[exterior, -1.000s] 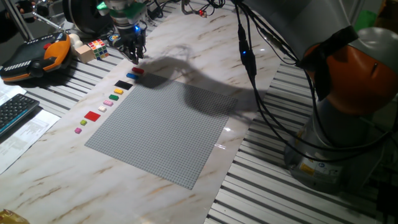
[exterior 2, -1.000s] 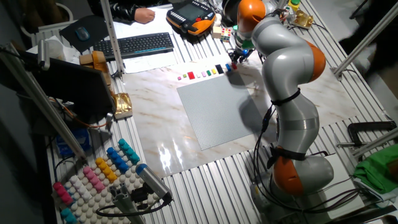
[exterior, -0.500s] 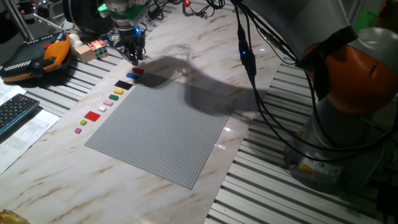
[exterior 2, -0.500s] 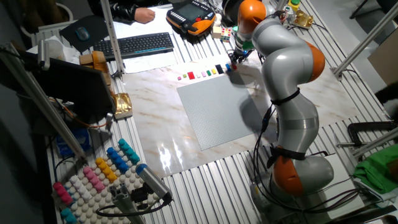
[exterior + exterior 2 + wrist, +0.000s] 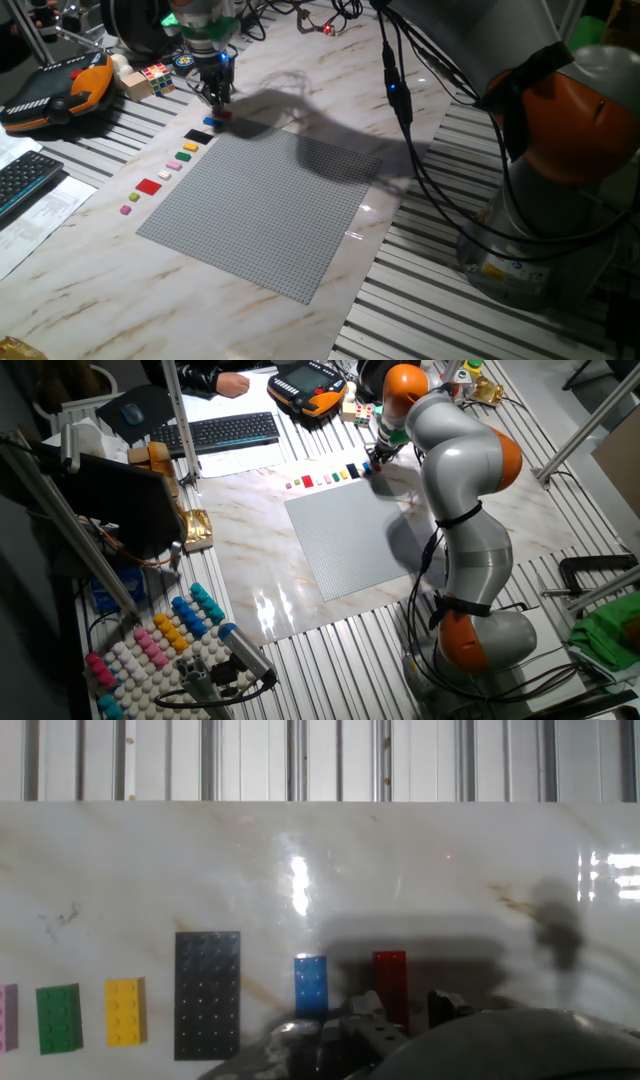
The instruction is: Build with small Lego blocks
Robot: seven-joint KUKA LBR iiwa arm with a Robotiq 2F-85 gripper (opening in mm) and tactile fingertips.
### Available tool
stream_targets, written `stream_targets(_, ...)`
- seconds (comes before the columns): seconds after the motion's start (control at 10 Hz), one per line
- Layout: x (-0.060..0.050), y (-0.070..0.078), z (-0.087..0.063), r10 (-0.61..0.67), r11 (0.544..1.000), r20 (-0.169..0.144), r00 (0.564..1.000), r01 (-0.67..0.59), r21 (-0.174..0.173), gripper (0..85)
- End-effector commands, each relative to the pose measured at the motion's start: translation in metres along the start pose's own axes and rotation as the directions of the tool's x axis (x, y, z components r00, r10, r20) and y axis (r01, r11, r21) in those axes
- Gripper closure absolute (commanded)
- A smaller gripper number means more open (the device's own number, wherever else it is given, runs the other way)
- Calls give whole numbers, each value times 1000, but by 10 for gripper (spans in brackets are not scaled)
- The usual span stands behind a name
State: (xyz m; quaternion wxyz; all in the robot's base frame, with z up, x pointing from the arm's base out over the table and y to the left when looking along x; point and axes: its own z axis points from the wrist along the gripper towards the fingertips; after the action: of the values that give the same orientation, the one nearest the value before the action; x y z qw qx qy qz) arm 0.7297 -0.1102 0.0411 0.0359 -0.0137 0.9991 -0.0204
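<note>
The gripper (image 5: 217, 97) hangs low over the far end of the row of small Lego blocks that lies on the marble table (image 5: 330, 75) beside the grey baseplate (image 5: 265, 205). In the hand view the fingers (image 5: 385, 1030) come up from the bottom edge and stand right at the near end of the red block (image 5: 390, 985), one finger to each side of it; whether they touch it cannot be told. The gap between them looks narrow, little wider than the block itself, and nothing is held. The red block is a slim bar whose long axis runs straight away from the camera, along the line of the fingers. Just beside it on the left lies the blue block (image 5: 311, 985), parallel and apart from it. Further left come the large black block (image 5: 207, 994), the yellow block (image 5: 126, 1012), the green block (image 5: 59, 1018) and a pink block (image 5: 3, 1018) at the picture's edge, all with long axes the same way.
</note>
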Motion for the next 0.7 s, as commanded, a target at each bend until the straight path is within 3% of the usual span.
stream_targets(0.0, 0, 0, 2, -2, 1000, 0, 1000, 2, -2, 517)
stream_targets(0.6, 1, 2, 10, 4, 1000, -6, 1000, -4, -19, 527)
